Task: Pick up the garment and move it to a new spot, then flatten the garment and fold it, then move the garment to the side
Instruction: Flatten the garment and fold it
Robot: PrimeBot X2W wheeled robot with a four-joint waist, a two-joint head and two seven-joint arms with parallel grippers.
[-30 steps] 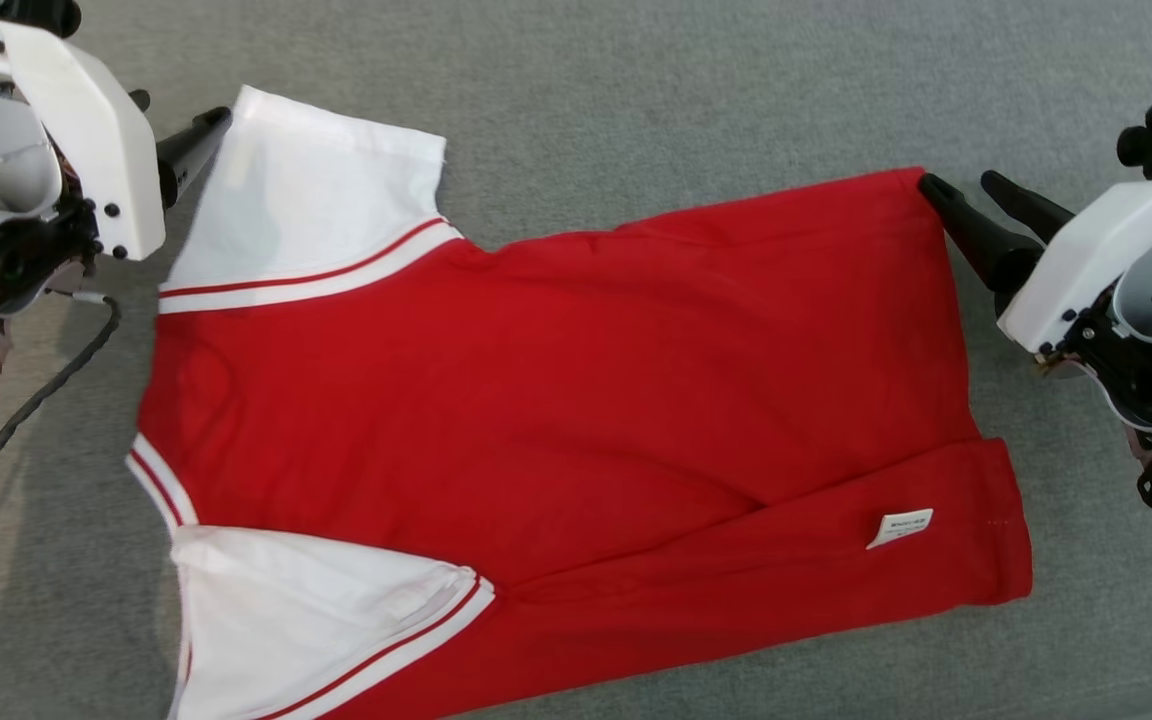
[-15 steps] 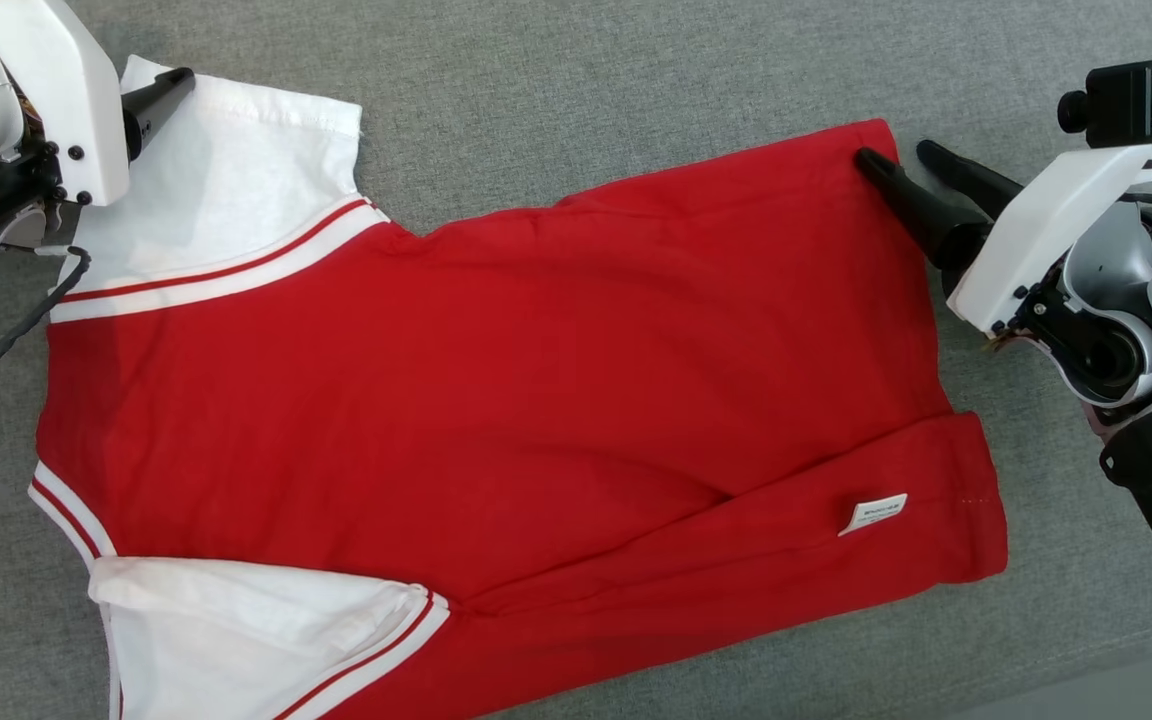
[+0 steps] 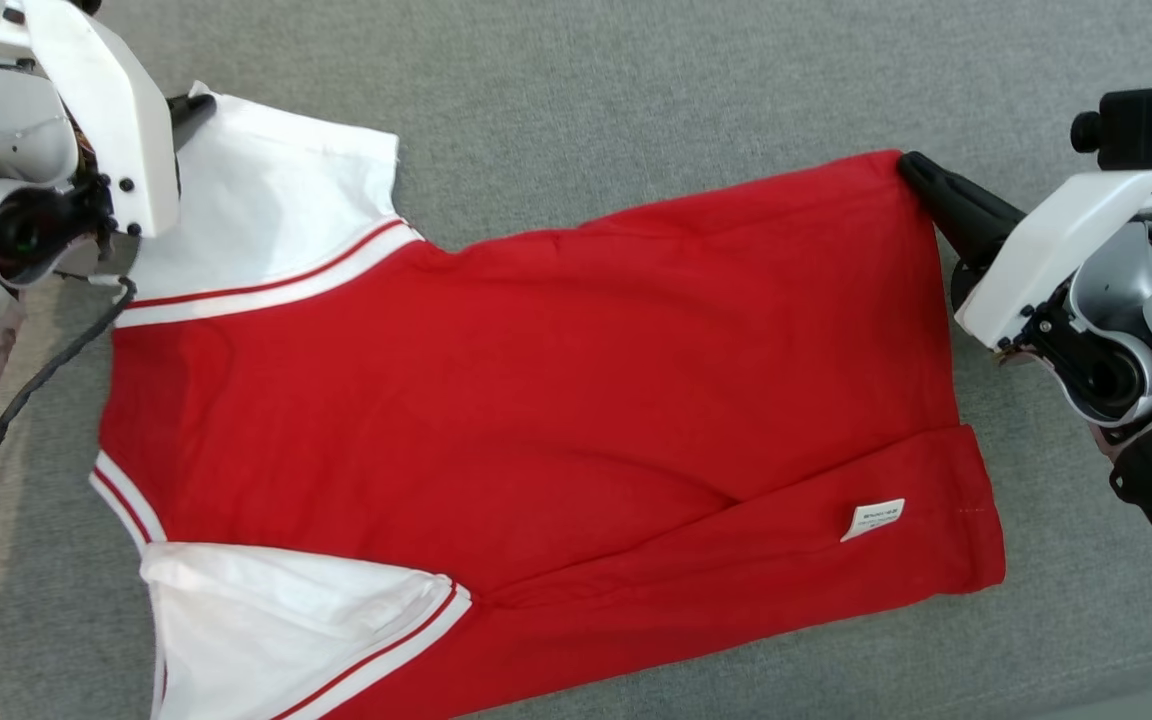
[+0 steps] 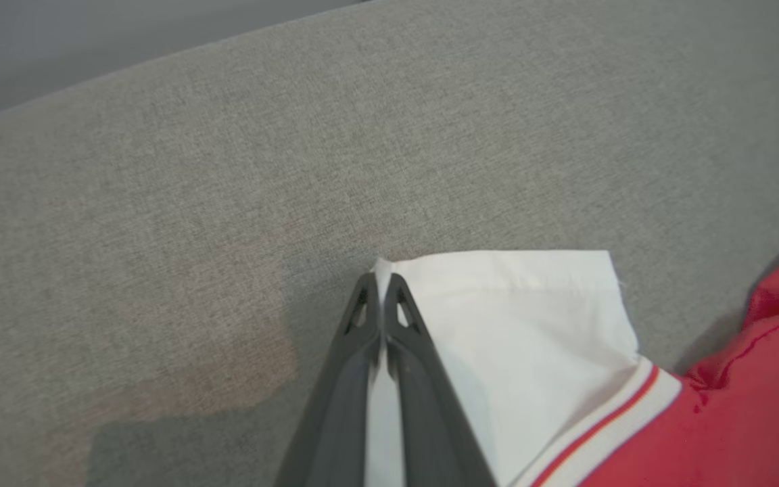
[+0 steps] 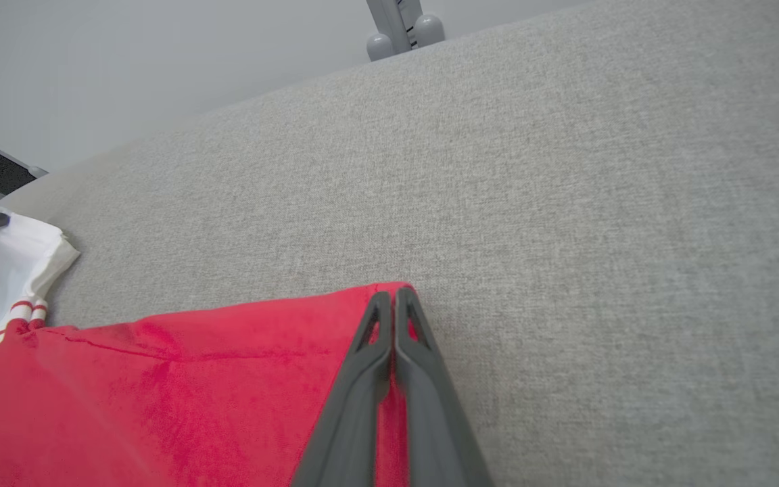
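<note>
Red T-shirt [image 3: 536,400] with white sleeves and red-and-white striped trim lies spread on the grey woven surface [image 3: 656,90]. It runs sideways in the head view: sleeves and neck end to my left, hem to my right. The body is mostly flat with shallow creases. The near long edge is folded up over the body in a slanted flap, and a small white label [image 3: 873,520] shows on that flap near the hem. The near white sleeve [image 3: 286,625] lies at the bottom left, partly cut off by the picture edge.

My left gripper [image 4: 381,279] has its jaws pressed together on the outer corner of the far white sleeve [image 4: 518,318], with white cloth pinched between the fingers. My right gripper [image 5: 395,292] has its jaws together on the far hem corner, with red cloth between the fingers. The two grip points are well apart, at opposite ends of the shirt's far edge.

A black cable [image 3: 36,380] hangs from my left wrist and runs down close to the shirt's shoulder edge; I cannot tell whether it touches. The black camera block [image 3: 1136,125] sits on my right wrist, off the cloth. In the right wrist view a grey post with two round knobs [image 5: 399,27] stands past the far edge of the surface against a pale wall [image 5: 159,54].
</note>
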